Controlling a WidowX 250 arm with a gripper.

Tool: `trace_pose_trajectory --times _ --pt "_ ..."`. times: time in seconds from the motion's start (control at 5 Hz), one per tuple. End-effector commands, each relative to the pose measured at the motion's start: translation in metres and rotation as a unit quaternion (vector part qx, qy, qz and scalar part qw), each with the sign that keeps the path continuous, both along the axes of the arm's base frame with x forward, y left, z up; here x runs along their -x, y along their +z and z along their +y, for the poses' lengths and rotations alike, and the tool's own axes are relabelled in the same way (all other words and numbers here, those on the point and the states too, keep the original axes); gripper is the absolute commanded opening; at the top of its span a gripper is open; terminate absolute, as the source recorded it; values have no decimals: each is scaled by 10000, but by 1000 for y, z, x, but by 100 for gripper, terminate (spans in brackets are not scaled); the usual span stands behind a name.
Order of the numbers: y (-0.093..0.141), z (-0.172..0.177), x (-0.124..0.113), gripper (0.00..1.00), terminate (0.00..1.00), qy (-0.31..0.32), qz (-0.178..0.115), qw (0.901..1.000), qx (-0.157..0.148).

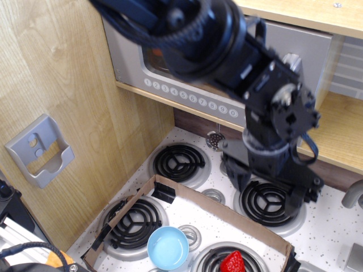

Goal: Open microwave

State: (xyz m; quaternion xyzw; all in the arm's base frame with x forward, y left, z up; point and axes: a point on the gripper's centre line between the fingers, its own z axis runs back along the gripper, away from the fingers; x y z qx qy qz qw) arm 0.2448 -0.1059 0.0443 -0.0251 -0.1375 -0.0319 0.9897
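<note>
The grey microwave (127, 54) sits on a wooden shelf at the top, its door shut against the body. A row of small white number buttons (190, 97) runs along its lower edge. My black arm hides most of the window, and only the top of the silver handle (290, 61) shows behind the wrist. My gripper (265, 190) points down over the back right burner (271, 203), below and in front of the microwave. Its two black fingers (235, 174) stand wide apart with nothing between them. It touches neither the handle nor the door.
A grey wall bracket (38, 150) hangs on the left wooden panel. A cardboard frame (218, 208) lies on the stove, with a blue bowl (168, 247) and a strawberry (231, 262) inside. A small strainer (215, 139) hangs under the shelf. An open wooden shelf (340, 124) lies to the right.
</note>
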Motion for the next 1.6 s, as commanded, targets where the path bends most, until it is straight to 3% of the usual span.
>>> trace_pose_trajectory --times 0.0,0.2,0.4,1.4 --pt "56 14 -23 100 0 154 -386 9990 -186" --pt "73 20 -33 100 0 152 -527 9978 -365" --pt "76 27 -37 100 0 199 -522 9980 -299" --pt "76 18 -89 100 0 -166 -610 9974 -356"
